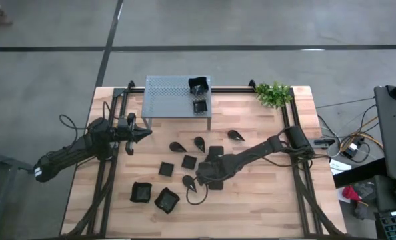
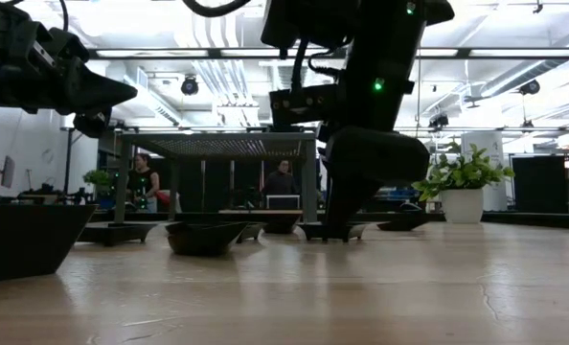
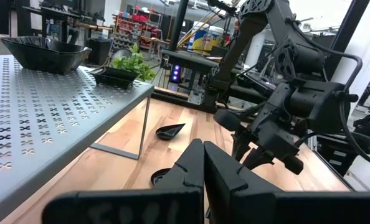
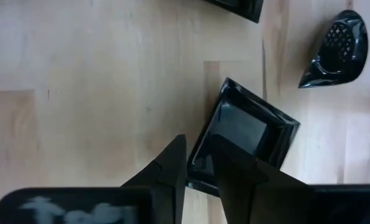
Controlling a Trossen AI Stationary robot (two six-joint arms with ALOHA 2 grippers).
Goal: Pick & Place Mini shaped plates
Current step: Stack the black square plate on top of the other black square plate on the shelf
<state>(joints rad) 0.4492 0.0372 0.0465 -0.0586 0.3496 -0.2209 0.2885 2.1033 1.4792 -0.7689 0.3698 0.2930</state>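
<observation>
R gripper (image 4: 197,171) pinching rim of square plate (image 4: 244,134) near teardrop plate (image 4: 337,46), jaws nearly shut. Thin-edge grip may slip. L gripper (image 3: 203,163) shut, empty, by shelf (image 3: 42,106).

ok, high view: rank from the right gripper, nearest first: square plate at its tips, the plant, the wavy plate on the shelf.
From the right gripper, low over mid-table:
1. Flat square plate, directly at its fingertips, rim between the fingers.
2. Wavy-rimmed plate, on the grey shelf at the table's far edge.
3. Green plant, far right corner.
</observation>
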